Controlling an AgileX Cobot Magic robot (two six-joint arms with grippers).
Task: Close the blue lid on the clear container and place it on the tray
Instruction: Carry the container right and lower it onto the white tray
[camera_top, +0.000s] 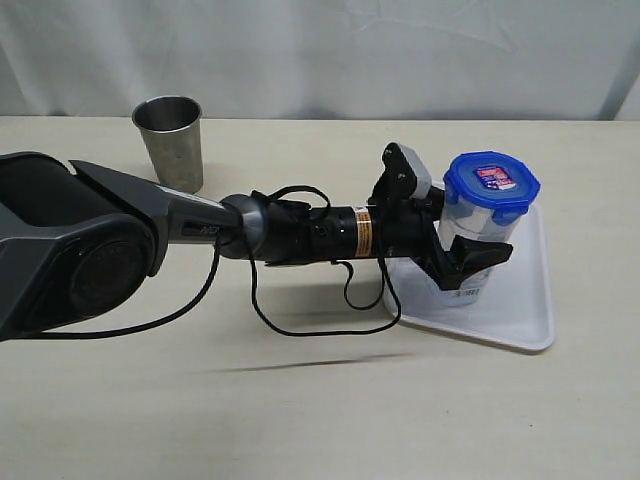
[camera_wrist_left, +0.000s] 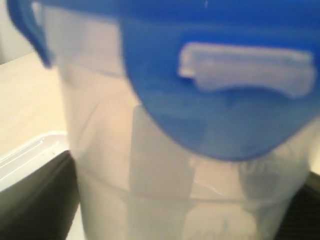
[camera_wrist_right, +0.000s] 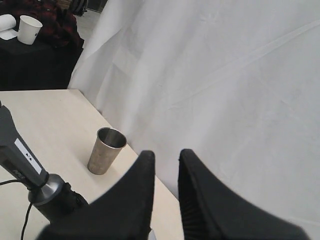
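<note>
- Exterior view: the clear container (camera_top: 492, 228), with the blue lid (camera_top: 490, 183) seated on it, is seen upright on the tray (camera_top: 530, 305) near the worktop's right edge. The left tool (camera_top: 470, 262) is set round its lower body. Whether it is clamped or released cannot be told.
- Left wrist view: the container is judged light, stiff, smooth-walled and tippy. It is best taken mid-body, below the flaps.
- Right wrist view: the right tool (camera_wrist_right: 166, 155) is slightly parted and empty.

Clear container (camera_top: 480, 225) on tray (camera_top: 527, 305)
</note>
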